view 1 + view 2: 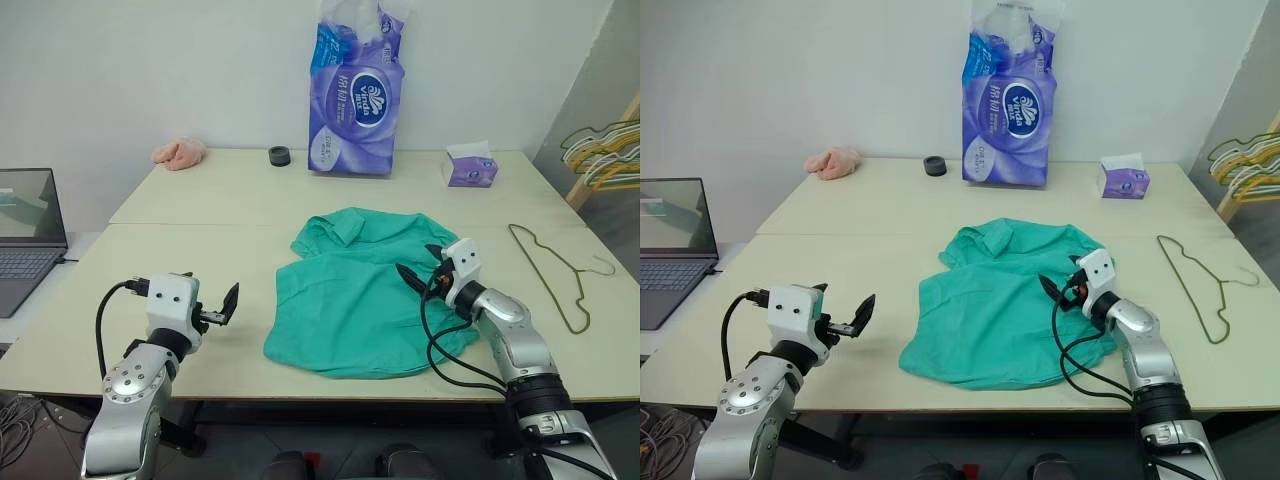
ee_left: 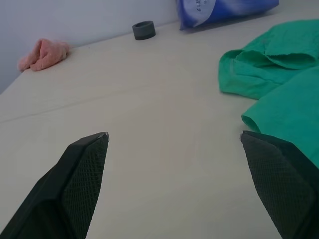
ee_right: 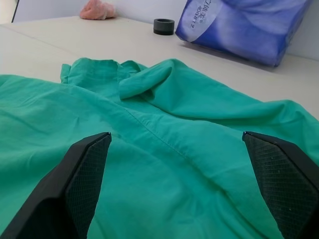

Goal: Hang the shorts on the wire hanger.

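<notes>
Two grippers hang low over the table (image 1: 150, 330), both with fingers spread wide and holding nothing; the left gripper (image 1: 222, 309) is over bare tabletop left of the shorts (image 1: 350, 295); the right gripper (image 1: 420, 270) is above their right part. The shorts lie crumpled in the middle, so the waistband is hard to make out; the wire hanger (image 1: 555, 275) lies flat to the right, apart from them.
</notes>
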Available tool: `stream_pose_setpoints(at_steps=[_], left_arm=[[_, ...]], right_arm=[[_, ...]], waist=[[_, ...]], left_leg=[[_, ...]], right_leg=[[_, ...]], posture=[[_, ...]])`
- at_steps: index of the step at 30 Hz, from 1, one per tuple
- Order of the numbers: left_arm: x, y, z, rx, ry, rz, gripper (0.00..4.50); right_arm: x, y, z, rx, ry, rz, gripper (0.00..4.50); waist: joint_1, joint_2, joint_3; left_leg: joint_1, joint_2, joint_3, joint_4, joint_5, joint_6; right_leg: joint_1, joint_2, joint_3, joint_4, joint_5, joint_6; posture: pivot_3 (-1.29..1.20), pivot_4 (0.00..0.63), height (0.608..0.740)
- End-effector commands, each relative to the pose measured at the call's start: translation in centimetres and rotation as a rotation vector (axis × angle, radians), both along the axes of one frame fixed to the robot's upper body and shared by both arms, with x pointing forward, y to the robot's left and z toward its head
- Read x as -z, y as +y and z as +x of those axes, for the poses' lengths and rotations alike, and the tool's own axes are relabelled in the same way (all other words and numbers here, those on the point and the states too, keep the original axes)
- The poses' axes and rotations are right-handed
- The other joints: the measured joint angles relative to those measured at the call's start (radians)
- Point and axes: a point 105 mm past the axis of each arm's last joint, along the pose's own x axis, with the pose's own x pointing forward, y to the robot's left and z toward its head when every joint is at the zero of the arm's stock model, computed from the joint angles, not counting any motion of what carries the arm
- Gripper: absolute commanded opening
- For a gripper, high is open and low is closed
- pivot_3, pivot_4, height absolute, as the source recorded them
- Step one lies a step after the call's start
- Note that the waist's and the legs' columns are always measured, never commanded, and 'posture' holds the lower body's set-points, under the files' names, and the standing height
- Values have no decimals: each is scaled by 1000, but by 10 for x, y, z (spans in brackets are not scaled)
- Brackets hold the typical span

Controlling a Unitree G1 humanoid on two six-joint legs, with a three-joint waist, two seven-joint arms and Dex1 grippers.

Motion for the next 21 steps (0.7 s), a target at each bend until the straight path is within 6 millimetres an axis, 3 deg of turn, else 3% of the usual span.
stream_pose_setpoints(at_steps=[1,21], left_arm=[[-12,-5,2,16,-44,19,4473],[-8,-7,1,29,-32,15,4473]], right_arm=[[-20,6,0,-26,-79,6,4500],[-26,4,-5,-83,-100,-30,4500]], waist=[[0,0,0],[-4,0,0]], left_leg=[[0,0,0,0,0,0],[0,0,0,0,0,0]], right_leg=[[0,0,0,0,0,0],[0,0,0,0,0,0]], posture=[[-52,2,740],[-76,4,740]])
